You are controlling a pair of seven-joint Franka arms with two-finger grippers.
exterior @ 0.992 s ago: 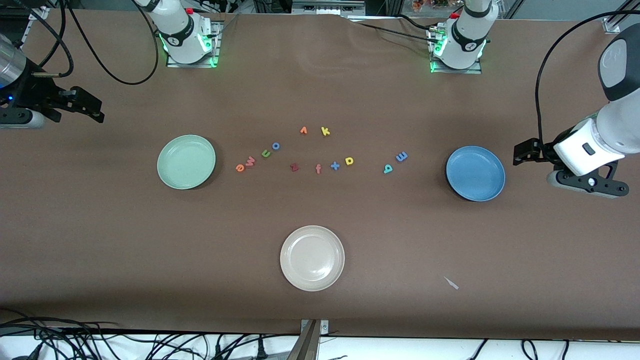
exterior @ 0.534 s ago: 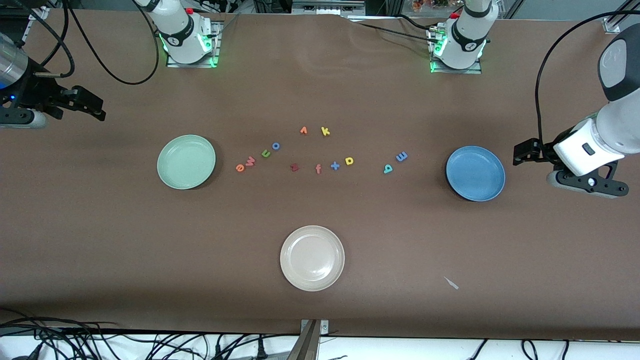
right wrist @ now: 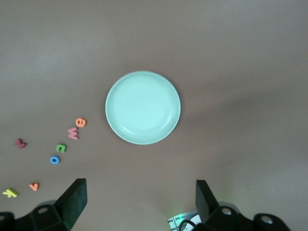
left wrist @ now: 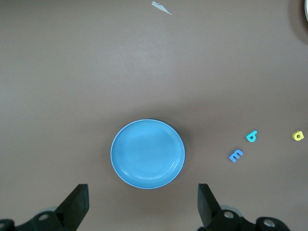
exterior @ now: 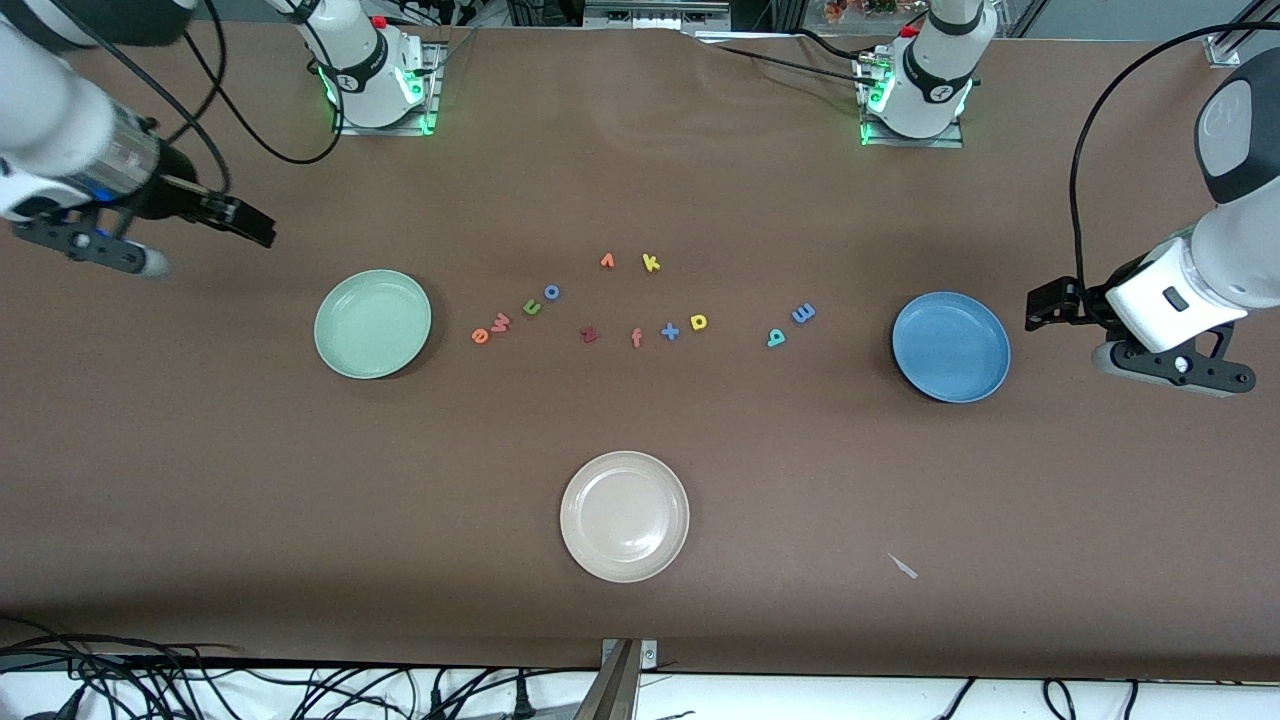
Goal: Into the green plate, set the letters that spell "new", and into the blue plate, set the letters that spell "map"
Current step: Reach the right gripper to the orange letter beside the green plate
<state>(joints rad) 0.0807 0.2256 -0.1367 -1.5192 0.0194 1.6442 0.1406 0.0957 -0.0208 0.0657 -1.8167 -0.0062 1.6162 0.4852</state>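
state: nothing sorted | right gripper (exterior: 262, 229) over table by green plate (exterior: 372, 323), fingers wide, empty | e (exterior: 480, 336), w (exterior: 500, 322), n (exterior: 532, 307) just past plate toward the centre, right arm nearer | left gripper (exterior: 1040, 305) beside blue plate (exterior: 950, 346), fingers wide, empty, waits | m (exterior: 803, 314), a (exterior: 776, 338) near blue plate, p (exterior: 699, 321) nearer the centre

three plates: one green plate (exterior: 372, 323), one blue plate (exterior: 950, 346), one cream plate (exterior: 624, 515). twelve foam pieces: eleven letters or digits and one blue plus (exterior: 670, 331). two grippers, left (exterior: 1042, 303) and right (exterior: 243, 220). one paper scrap (exterior: 903, 566).
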